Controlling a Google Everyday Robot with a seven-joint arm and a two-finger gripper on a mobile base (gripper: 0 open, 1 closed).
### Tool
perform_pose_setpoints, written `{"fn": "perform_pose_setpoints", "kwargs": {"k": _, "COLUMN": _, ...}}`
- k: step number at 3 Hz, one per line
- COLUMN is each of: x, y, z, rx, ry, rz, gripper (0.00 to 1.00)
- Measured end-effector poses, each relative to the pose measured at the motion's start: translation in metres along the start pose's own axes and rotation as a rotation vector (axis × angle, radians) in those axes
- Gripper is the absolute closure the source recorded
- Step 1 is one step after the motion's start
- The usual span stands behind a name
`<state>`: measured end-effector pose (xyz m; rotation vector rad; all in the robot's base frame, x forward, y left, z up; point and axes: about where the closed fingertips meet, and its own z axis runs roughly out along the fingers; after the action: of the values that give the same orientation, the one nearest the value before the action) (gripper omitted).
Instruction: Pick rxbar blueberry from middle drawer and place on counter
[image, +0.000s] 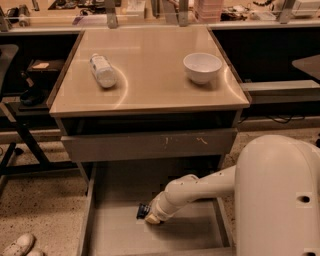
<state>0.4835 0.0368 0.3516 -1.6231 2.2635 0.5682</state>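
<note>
Gripper (151, 218) sits low inside the wide shallow grey middle drawer (120, 236), tip against the small dark navy-blue rxbar blueberry (143, 210) on the drawer floor. We can't tell if it has the bar clamped. Glossy beige-tan counter (150, 75) above carries a white plastic bottle (102, 70) and a white bowl (202, 67).

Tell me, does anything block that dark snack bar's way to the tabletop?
The tool is at the navy snack bar in the open grey drawer. The scratched grey drawer front and beige tabletop edge lie higher, likely to go around. A white bottle and white bowl leave room.
</note>
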Motion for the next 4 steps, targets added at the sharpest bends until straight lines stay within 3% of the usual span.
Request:
{"fn": "perform_pose_setpoints", "kwargs": {"k": 1, "x": -0.002, "y": -0.001, "z": -0.001, "rx": 0.000, "ry": 0.000, "rz": 0.000, "gripper": 1.00}}
{"fn": "perform_pose_setpoints", "kwargs": {"k": 2, "x": -0.021, "y": 0.021, "z": -0.049, "rx": -0.032, "ry": -0.024, "rz": 0.004, "gripper": 1.00}}
{"fn": "perform_pose_setpoints", "kwargs": {"k": 3, "x": -0.060, "y": 0.032, "z": -0.138, "rx": -0.026, "ry": -0.036, "rz": -0.005, "gripper": 1.00}}
{"fn": "perform_pose_setpoints", "kwargs": {"k": 4, "x": -0.091, "y": 0.036, "z": -0.208, "rx": 0.020, "ry": -0.033, "rz": -0.042, "gripper": 1.00}}
